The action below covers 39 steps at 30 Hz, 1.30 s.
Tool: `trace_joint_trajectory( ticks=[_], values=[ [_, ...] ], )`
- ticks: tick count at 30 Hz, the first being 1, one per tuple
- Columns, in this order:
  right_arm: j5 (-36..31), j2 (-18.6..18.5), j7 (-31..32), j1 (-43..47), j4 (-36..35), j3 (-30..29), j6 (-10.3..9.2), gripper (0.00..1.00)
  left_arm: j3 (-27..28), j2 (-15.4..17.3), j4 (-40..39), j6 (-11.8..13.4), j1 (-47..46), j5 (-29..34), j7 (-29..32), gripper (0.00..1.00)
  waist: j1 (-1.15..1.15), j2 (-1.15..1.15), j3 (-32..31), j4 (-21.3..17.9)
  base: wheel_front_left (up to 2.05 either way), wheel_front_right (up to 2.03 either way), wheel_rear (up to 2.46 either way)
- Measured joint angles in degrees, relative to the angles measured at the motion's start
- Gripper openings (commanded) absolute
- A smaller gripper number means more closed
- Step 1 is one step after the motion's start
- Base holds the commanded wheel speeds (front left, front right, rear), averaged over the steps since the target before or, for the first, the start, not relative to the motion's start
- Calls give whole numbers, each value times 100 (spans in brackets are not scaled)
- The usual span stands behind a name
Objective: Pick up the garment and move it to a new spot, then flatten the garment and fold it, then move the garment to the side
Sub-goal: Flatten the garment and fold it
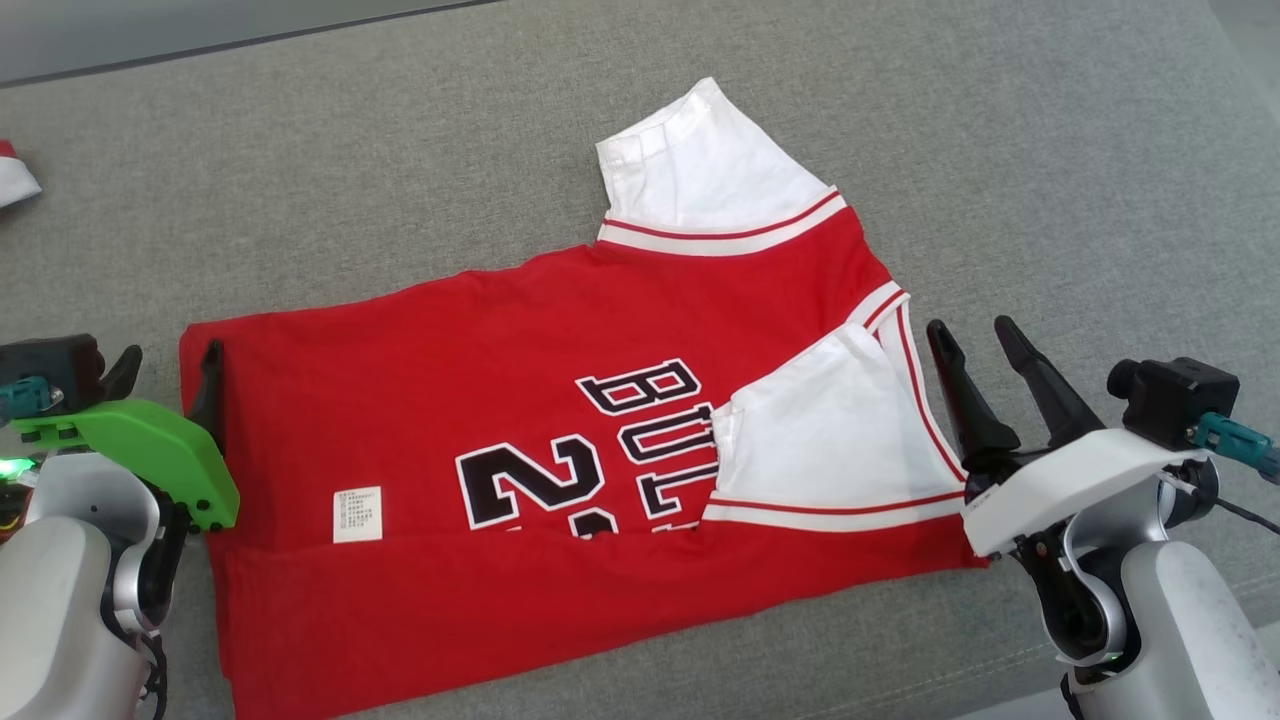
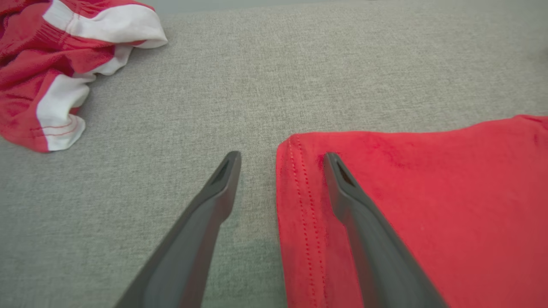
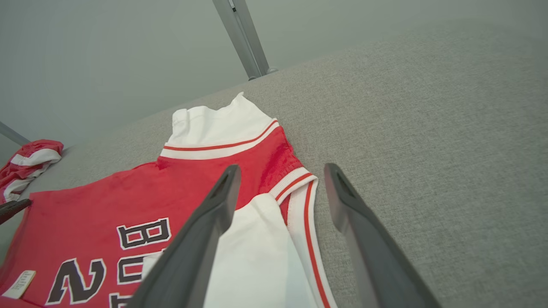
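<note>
two garments in view. the jersey (image 1: 520,420), red with black-and-white print, lies spread on the grey surface (image 1: 1050,180), in the middle of the head view, hem toward the robot's left and shoulders toward its right. it has two white sleeves: the far sleeve (image 1: 700,165) sticks out flat on the surface, and the near sleeve (image 1: 820,430) is folded in over the print. a red flap along the near edge covers the bottom of the print. one white label (image 1: 357,514) sits on the red, close to that flap. the second garment (image 2: 55,64), red and white, lies crumpled well apart, beyond the hem end.

two grippers, two dark fingers each, both with jaws wide apart and holding nothing.

the left gripper (image 1: 168,385) is at the hem's far corner, fingers pointing away from the robot. in its wrist view the left gripper (image 2: 282,157) straddles the hem edge: one finger over the red cloth, the other over bare surface. whether either touches, i cannot tell.

the right gripper (image 1: 970,335) stands just beside the shoulder end, fingers tilted up and away. in its wrist view the right gripper (image 3: 282,169) straddles the striped trim, one finger over the near sleeve, the other over bare surface. one metal post (image 3: 242,38) rises behind the surface.
</note>
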Motion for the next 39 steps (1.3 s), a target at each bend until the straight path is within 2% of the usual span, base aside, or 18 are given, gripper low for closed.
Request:
trace_joint_trajectory(
  ticks=[8, 9, 11, 12, 14, 18, 26, 33, 39],
  values=[
    [74, -104, -43, -168, 125, 115, 0, 100, -223, -30, 404, -118, -352, 115, 18, 100, 0, 0, 103, -21, 0, 0, 0],
    [74, -124, -43, -204, 127, 141, 0, 100, -247, -30, 461, -122, -389, 124, 53, 94, 0, 0, 110, -20, 0, 0, 0],
    [75, -171, -15, -275, 133, 204, 0, 100, -292, -47, 547, -138, -452, 165, 82, 66, 0, 0, 124, -15, 0, 0, 0],
    [75, -198, -7, -318, 136, 235, 0, 100, -311, -62, 581, -146, -482, 165, 96, 47, 0, 0, 130, -11, 0, 0, 0],
    [74, -265, 45, -422, 145, 303, 0, 100, -357, -78, 659, -168, -545, 182, 144, 34, 0, 0, 142, 0, 0, 0, 0],
    [45, -389, 189, -769, 200, 438, 0, 100, -417, -163, 768, -207, -664, 192, 138, 0, 0, 0, 171, 45, 0, 0, 0],
    [-237, -515, 369, -2001, 975, 504, 0, 100, -417, -497, 687, -305, -842, 165, -489, 0, 0, 0, 246, 290, 0, 0, 0],
    [-633, -604, 636, -3271, 2331, 520, 0, 100, -587, -910, 311, -369, -835, 203, -1125, 0, 0, 0, 367, 805, 0, 0, 0],
    [-873, -708, 991, -4086, 3591, 453, 0, 100, -891, -1277, 301, -442, -853, 322, -1358, 0, 0, 0, 513, 1339, 0, 0, 0]
  ],
)
